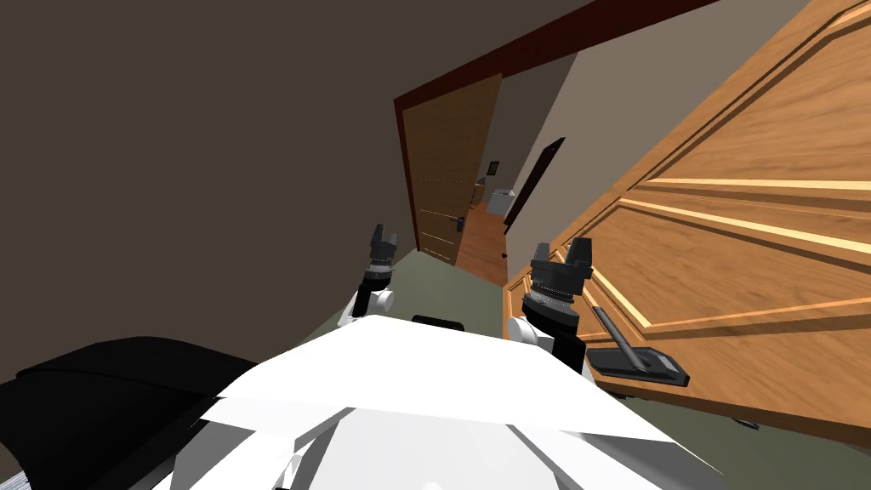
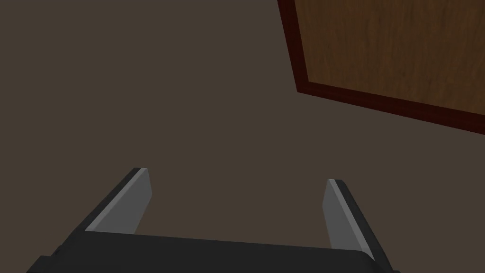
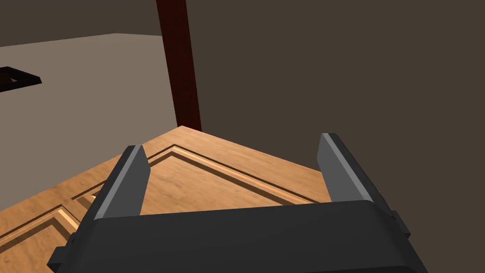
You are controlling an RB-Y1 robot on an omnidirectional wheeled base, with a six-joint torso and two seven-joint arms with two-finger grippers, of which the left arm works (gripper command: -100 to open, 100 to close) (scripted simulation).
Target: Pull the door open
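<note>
A light wooden panelled door (image 1: 723, 255) stands swung out at my right, with a dark lever handle (image 1: 619, 339) on a dark plate low on its face. My right gripper (image 1: 561, 248) is open, just left of the door's face and up from the handle, touching nothing. In the right wrist view its open gripper (image 3: 232, 142) points past a corner of the light door (image 3: 213, 175) at a dark red frame post (image 3: 182, 66). My left gripper (image 1: 384, 234) hangs further left, open (image 2: 237, 176) and empty, facing a dark brown wall.
A darker wooden door (image 1: 446, 170) in a dark red frame stands ahead, and its corner (image 2: 388, 47) lies beyond my left gripper. Past it a corridor with a wooden floor holds a white box (image 1: 500, 202). A black shape (image 1: 111, 374) lies low at my left.
</note>
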